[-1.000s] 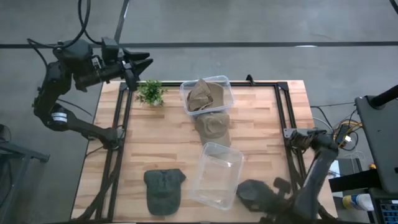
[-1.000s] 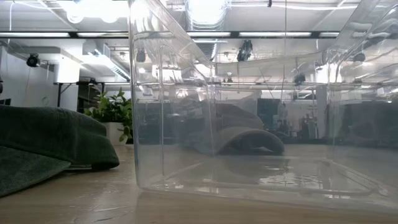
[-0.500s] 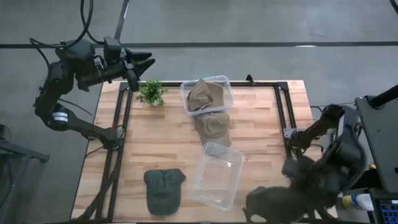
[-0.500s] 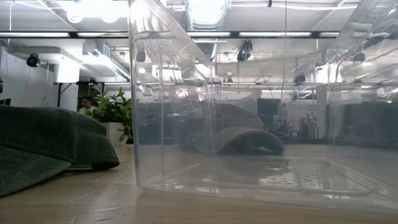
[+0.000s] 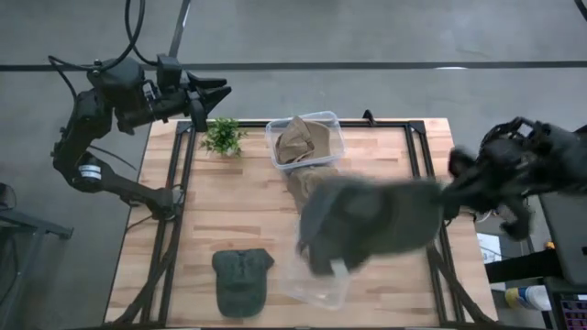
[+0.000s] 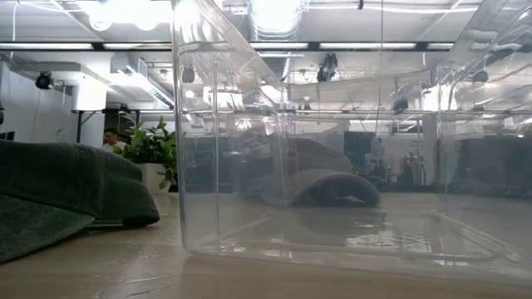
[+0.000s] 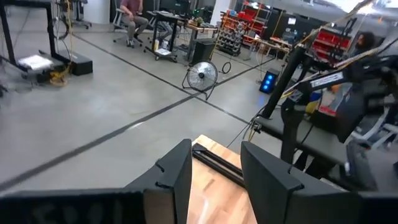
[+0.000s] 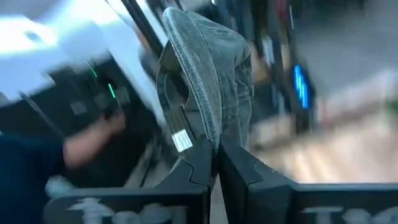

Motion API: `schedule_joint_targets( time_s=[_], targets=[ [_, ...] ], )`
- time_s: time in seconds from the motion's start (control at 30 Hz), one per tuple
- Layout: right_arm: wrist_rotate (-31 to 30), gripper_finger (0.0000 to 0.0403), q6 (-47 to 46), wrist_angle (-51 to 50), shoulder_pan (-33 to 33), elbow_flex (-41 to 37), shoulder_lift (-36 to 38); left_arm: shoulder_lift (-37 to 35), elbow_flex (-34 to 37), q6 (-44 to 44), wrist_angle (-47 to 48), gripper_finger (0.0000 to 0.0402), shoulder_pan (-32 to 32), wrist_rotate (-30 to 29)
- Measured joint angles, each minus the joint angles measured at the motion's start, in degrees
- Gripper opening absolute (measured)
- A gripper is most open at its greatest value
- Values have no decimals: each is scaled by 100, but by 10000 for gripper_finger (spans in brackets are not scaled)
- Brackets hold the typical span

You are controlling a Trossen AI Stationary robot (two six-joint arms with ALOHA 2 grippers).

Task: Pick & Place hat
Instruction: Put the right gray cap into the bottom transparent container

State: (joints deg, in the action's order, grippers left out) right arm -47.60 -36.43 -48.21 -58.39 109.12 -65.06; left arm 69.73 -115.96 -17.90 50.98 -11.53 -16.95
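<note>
A dark green hat (image 5: 367, 225) hangs high above the table's right half, over the clear container (image 5: 316, 284), with my right gripper (image 5: 449, 194) shut on its right end. In the right wrist view the hat (image 8: 208, 74) stands out past the fingertips. My left gripper (image 5: 218, 92) waits open, with nothing in it, beyond the table's far left corner; its own view shows the gap between its fingers (image 7: 214, 174). A second green hat (image 5: 240, 280) lies flat on the table near the front. My right gripper pinches a thin edge of the hat (image 8: 211, 140) between its two shut fingers. The fingers come level from the table's right side. The hat reaches out from them toward the table's left, lifted clear of table and container.
A clear tub (image 5: 305, 140) at the far middle holds a tan hat; another tan hat (image 5: 307, 183) lies just in front of it. A small plant (image 5: 222, 136) stands at the far left. Black rails (image 5: 176, 211) run along both sides. The low view shows the container (image 6: 332, 166) close up.
My right gripper has swung up from the table's near right corner and toward the far edge, tipping from pointing down to level. It has carried the dark green hat off the table, so the hat now hangs clear above the clear container.
</note>
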Motion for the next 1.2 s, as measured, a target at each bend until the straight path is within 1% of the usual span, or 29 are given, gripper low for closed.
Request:
schedule_joint_targets(
  time_s=[0.07, 0.13, 0.17, 0.23, 0.3, 0.33, 0.4, 0.47, 0.53, 0.63, 0.7, 0.77, 0.8, 0.93, 1.1, 1.2],
  targets=[
    [-84, 8, 1706, 1233, -7, -14, 115, 1, 0, -184, -2, 131, 0, 0],
    [247, 8, 3588, 2448, -13, -60, 157, 23, 0, -347, -6, 131, 0, -1],
    [447, 8, 4304, 2964, -15, -67, 173, 30, 0, -428, -2, 131, 0, -2],
    [655, 8, 5221, 3724, -15, -78, 214, 68, 0, -549, -7, 131, 0, 0],
    [1297, 8, 5906, 4326, 14, -101, 268, 104, 0, -640, -5, 131, 0, -1],
    [1523, 8, 6175, 4852, 39, -111, 270, 126, 0, -672, -13, 131, 0, 0],
    [1790, 8, 6871, 5812, 52, -152, 271, 174, 0, -679, -49, 131, 0, -2],
    [2073, 8, 7397, 6499, 55, -166, 294, 235, 0, -608, -124, 131, 0, -4],
    [2241, 8, 7527, 6620, 55, -164, 420, 300, 0, -511, -228, 131, 0, -13],
    [2429, 8, 7217, 6506, 55, -184, 648, 386, 0, -280, -476, 131, 0, -94],
    [2648, 8, 7273, 6604, 55, -186, 698, 429, 0, -97, -646, 131, 0, -109],
    [2666, 8, 7290, 6533, 55, -167, 733, 451, 0, 75, -757, 131, 0, -109],
    [2618, 8, 7237, 6393, 55, -166, 779, 457, 0, 148, -792, 131, 0, -109],
    [2212, 8, 6418, 5694, 55, -174, 1082, 439, 0, 392, -933, 131, 0, -106],
    [1740, 8, 5662, 4977, 57, -156, 1325, 416, 0, 635, -946, 131, 0, -81],
    [1653, 8, 5239, 4633, 57, -174, 1441, 416, 0, 628, -945, 131, 0, -63]
  ],
)
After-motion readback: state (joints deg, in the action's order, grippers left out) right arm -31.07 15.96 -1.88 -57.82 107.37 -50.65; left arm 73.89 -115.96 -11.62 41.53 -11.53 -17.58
